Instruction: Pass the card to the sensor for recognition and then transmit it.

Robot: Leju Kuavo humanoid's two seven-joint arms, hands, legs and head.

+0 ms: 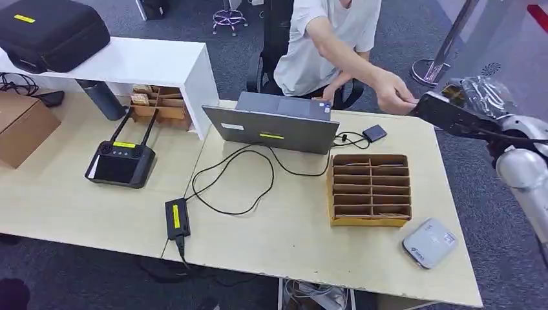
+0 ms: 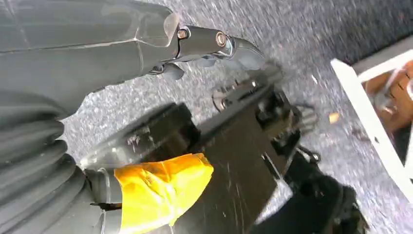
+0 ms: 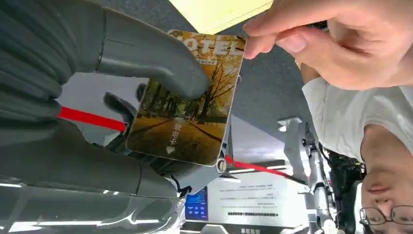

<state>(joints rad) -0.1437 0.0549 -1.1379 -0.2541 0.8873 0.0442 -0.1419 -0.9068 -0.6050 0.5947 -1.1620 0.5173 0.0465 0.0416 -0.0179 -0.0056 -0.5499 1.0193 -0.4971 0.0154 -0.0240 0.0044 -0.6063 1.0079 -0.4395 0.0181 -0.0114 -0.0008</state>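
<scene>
A hotel card (image 3: 187, 122) printed with autumn trees sits between the thumb and fingers of my right hand (image 3: 122, 73). That hand (image 1: 452, 113) is raised past the table's far right corner, and a sliver of the card (image 1: 454, 92) shows on it. A person's hand (image 3: 331, 44) pinches the card's far corner; from the head view this hand (image 1: 394, 95) reaches in from behind the table. A small black sensor pad (image 1: 375, 134) lies by the laptop on a cable. My left hand (image 2: 214, 41) hangs over the carpet with a finger stretched out and nothing in it.
On the table (image 1: 284, 239) stand a grey laptop (image 1: 274, 126), a cardboard slotted card box (image 1: 369, 189), a white device (image 1: 430, 242) near the right front, a black power brick (image 1: 176, 217) and a black controller (image 1: 121, 161). A white shelf (image 1: 148, 61) stands at the back left.
</scene>
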